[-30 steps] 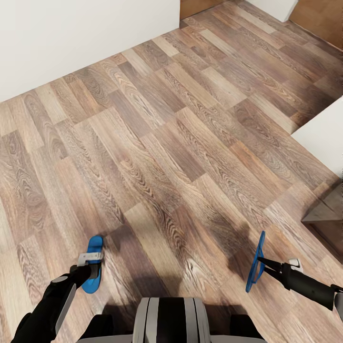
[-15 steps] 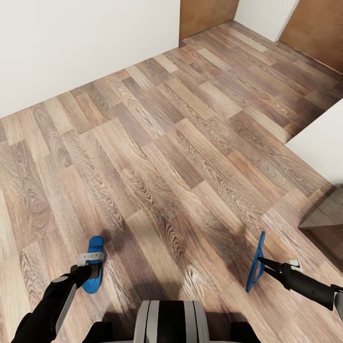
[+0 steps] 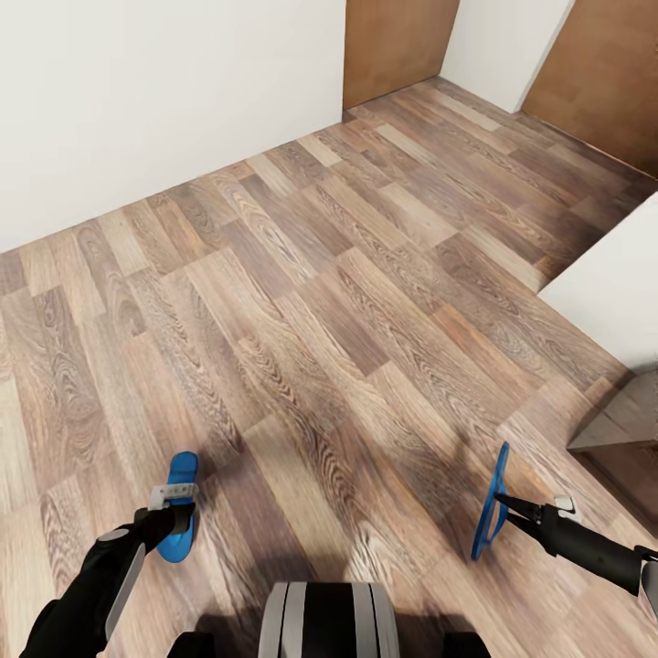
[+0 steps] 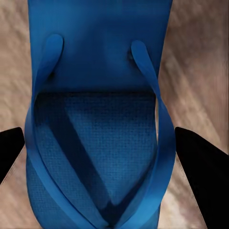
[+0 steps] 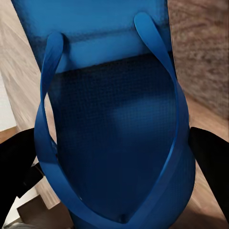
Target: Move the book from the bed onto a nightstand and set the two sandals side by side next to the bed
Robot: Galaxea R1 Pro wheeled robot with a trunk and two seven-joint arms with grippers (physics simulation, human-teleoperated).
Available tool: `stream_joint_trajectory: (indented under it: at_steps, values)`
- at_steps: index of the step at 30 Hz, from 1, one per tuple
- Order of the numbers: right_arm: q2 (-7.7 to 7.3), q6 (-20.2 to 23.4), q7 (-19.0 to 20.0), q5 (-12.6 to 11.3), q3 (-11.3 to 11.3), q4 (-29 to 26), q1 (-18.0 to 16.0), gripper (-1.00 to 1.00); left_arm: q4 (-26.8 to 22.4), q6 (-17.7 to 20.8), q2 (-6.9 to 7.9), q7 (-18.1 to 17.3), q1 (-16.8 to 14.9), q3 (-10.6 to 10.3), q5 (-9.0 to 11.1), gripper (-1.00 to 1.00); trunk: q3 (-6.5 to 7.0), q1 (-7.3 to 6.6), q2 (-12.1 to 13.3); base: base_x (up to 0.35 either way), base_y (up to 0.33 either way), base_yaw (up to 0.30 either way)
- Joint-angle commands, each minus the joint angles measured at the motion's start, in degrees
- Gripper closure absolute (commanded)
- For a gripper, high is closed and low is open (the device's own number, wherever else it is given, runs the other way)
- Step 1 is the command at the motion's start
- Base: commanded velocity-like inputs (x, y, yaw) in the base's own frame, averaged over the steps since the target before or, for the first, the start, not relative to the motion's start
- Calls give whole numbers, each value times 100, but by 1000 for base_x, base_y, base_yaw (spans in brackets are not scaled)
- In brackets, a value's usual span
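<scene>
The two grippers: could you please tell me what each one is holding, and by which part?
Each holds one bright blue flat flip-flop: the left gripper grips its sandal by the straps, across their outer sides, lying flat; the right gripper holds the other likewise, turned on edge.

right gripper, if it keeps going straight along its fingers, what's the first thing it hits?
The right gripper is already clamped on a blue sandal held on edge. Beyond it, in the head view, only bare wood floor lies ahead, probably the first contact; depth is unclear.

The grey-brown wood-plank floor [image 3: 347,302] ran bare up to the white walls [image 3: 155,100] and brown doors [image 3: 397,41], with shadows darkening its near planks.
</scene>
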Motion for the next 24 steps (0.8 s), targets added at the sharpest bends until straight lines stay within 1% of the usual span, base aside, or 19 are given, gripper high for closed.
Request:
stream_joint_trajectory:
  at_steps: [1,4,7,9,11,12,14,15,16,17,19,21,23,24]
  values:
    - [0,21,19,6,-5,2,-2,100,-9,31,1,-57,-1,18,-21,100,20,-3,0,0,0,0]
    - [0,21,19,6,-5,2,-2,100,-10,38,5,-307,-1,44,-17,100,86,-11,4,0,0,0]
    - [0,21,20,6,-5,2,-2,100,-10,42,8,-758,-1,89,-16,100,153,-19,8,0,0,0]
    - [0,21,19,6,-5,2,-2,100,-10,41,10,-1072,-1,215,-16,100,197,-24,11,0,0,0]
    - [0,21,19,6,-5,2,-2,100,-10,41,16,-1357,-1,427,-18,100,241,-29,14,0,0,0]
    - [0,21,19,6,-5,2,-2,100,-10,44,44,-1511,-1,548,-17,100,263,-31,15,0,0,0]
    - [0,21,19,6,-5,2,-2,100,-10,52,155,-1914,-1,771,-16,100,308,-37,18,0,0,0]
    - [0,21,19,6,-10,3,-2,100,-7,121,324,-2487,-1,949,-11,100,330,-39,19,0,0,0]
    - [0,21,19,6,-12,6,-2,100,-5,201,407,-2802,-1,1029,-2,100,352,-42,20,0,0,0]
    - [0,21,19,6,-12,7,-2,100,-4,256,444,-2978,-1,1076,8,100,374,-44,22,0,0,0]
    - [0,21,19,6,-13,9,-1,100,-6,415,547,-3493,-1,1238,30,100,419,-50,24,0,0,0]
    - [0,21,19,6,-14,10,-2,100,-9,502,616,-3792,-1,1397,40,100,463,-55,27,0,0,0]
    - [0,21,19,6,-14,10,-2,100,-14,525,706,-3871,-1,1475,45,100,507,-60,30,0,0,0]
    - [0,21,19,6,-14,10,-2,100,-15,537,808,-3912,-1,1520,53,100,529,-62,31,0,0,0]
